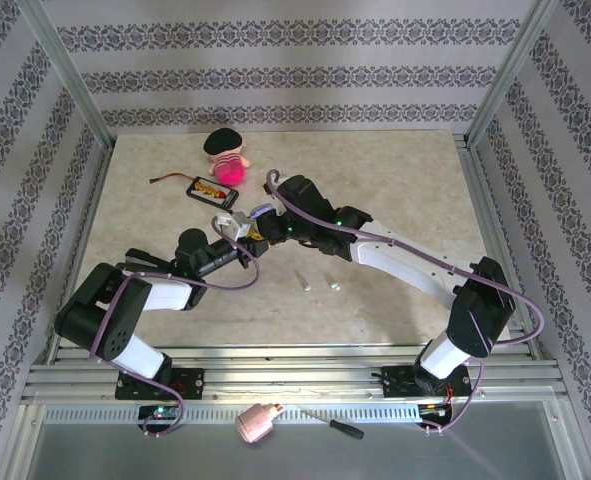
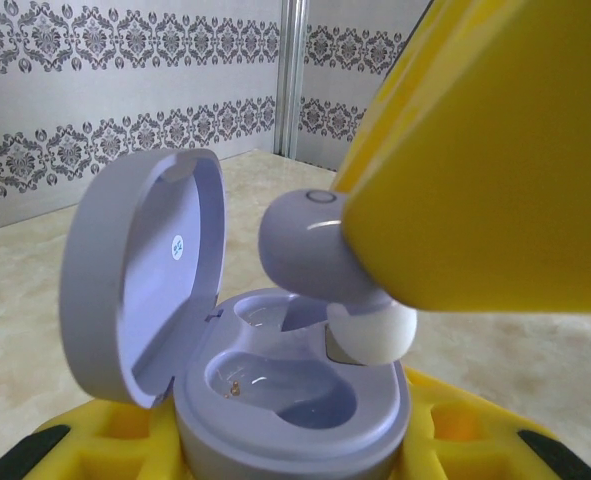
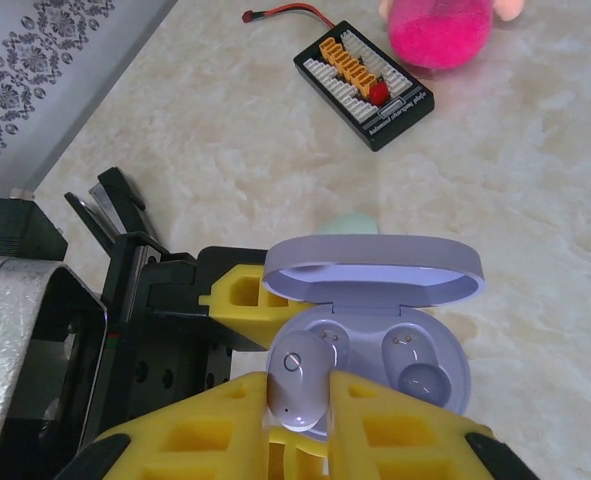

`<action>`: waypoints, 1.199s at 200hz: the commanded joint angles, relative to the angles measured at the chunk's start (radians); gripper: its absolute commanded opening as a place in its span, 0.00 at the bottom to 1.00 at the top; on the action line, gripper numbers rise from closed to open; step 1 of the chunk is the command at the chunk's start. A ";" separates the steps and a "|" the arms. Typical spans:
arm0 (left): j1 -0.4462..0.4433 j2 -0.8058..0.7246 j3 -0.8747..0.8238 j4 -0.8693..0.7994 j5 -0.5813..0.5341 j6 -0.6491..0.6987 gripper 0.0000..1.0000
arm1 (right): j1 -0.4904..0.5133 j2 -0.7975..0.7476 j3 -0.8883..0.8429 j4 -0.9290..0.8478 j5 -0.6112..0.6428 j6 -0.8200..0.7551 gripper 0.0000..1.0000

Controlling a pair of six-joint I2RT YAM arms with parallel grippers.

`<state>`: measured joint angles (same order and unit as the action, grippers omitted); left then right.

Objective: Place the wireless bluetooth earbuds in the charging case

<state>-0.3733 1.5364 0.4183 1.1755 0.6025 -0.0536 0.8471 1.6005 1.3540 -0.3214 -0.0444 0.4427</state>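
Pinching lilac bud (image 3: 295, 368) tight in right gripper (image 3: 301, 392), hovering just over one empty well (image 3: 327, 342) of open charging case (image 3: 457, 372); clamping case base in left gripper (image 2: 295, 455). Gotta aim white eartip (image 2: 370, 338) down into well, lower slow, unclench only once seated. Mind lid (image 3: 375, 265).

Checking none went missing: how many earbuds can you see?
3. A lilac earbud in the right gripper over the open case; a pale stem bud on the table; a second pale bud beside it. Others may be hidden.

Lilac earbud (image 2: 310, 245) over open case (image 2: 160, 285); two pale buds (image 1: 300, 279) lie loose.
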 commanded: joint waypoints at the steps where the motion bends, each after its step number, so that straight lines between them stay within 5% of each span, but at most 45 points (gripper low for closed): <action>1: -0.011 -0.010 0.028 0.047 0.028 -0.018 0.20 | 0.004 0.012 -0.003 0.036 -0.021 0.013 0.19; 176: -0.018 -0.018 0.022 0.050 -0.005 -0.026 0.20 | 0.000 0.020 -0.093 0.122 -0.041 0.075 0.19; 240: -0.018 -0.010 0.006 0.085 -0.006 -0.020 0.20 | -0.002 -0.071 -0.121 0.114 0.023 0.045 0.48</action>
<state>-0.3805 1.5364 0.4194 1.1767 0.5945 -0.0616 0.8471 1.5890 1.2510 -0.1883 -0.0566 0.5030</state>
